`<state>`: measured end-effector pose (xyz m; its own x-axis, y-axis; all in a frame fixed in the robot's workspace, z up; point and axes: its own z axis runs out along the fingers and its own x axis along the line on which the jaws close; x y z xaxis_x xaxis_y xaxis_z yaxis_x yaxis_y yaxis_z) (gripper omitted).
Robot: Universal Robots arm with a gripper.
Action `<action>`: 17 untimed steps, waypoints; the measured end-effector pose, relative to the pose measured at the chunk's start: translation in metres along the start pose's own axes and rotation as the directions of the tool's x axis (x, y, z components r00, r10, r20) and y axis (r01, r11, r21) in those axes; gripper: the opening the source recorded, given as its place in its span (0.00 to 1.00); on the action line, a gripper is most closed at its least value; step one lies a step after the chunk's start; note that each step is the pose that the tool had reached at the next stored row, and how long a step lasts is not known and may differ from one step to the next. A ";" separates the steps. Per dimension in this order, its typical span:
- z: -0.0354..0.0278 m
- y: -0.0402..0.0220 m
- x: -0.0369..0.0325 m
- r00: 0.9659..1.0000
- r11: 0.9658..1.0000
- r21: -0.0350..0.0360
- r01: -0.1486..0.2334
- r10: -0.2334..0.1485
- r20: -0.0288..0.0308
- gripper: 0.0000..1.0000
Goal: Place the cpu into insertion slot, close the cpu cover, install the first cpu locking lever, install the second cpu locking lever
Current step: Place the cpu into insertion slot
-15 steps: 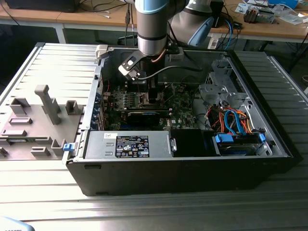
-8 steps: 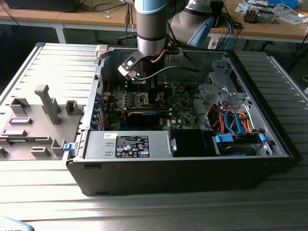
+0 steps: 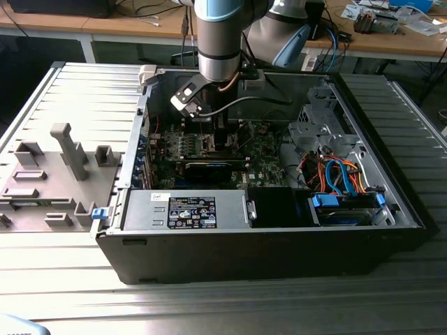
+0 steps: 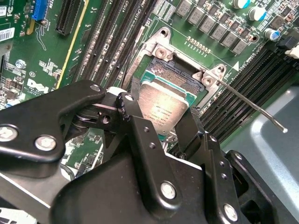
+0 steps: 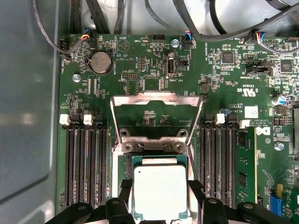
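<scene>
The cpu [image 5: 160, 190], a small square chip with a dull silver top and green edge, sits between my gripper's [image 5: 160, 198] black fingers [image 5: 125, 198], which are shut on its two sides. In the second wrist view the cpu [image 4: 163, 112] hangs slightly tilted, partly over the insertion slot [image 4: 175, 74], whose dark contact field shows beyond the chip's far edge. The cpu cover [image 5: 155, 97], a silvery frame with a large window, stands flipped open behind the insertion slot [image 5: 154, 147]. A thin metal locking lever [image 4: 252, 105] sticks out, raised, beside the socket. In the exterior view the arm [image 3: 220, 42] reaches down into the case.
Long black memory slots [image 5: 86, 168] flank the socket on both sides. The green motherboard [image 3: 269, 150] lies inside an open black computer case [image 3: 265, 251] with a power supply [image 3: 188, 209], bundled cables [image 3: 335, 174] and a drive cage. A grey fixture plate [image 3: 56, 167] lies at the exterior view's left.
</scene>
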<state>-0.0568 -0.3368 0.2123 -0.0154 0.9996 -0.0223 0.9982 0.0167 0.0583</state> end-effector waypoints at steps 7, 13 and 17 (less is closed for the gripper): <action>0.0004 -0.0011 0.0000 1.000 1.000 0.000 0.000 0.000 0.000 0.55; 0.0025 -0.0031 0.0003 1.000 1.000 0.000 0.000 0.000 0.000 0.55; 0.0035 -0.0032 0.0038 1.000 1.000 0.000 0.001 -0.001 0.000 0.55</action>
<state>-0.0598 -0.3331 0.2085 -0.0167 0.9996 -0.0224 0.9981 0.0180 0.0583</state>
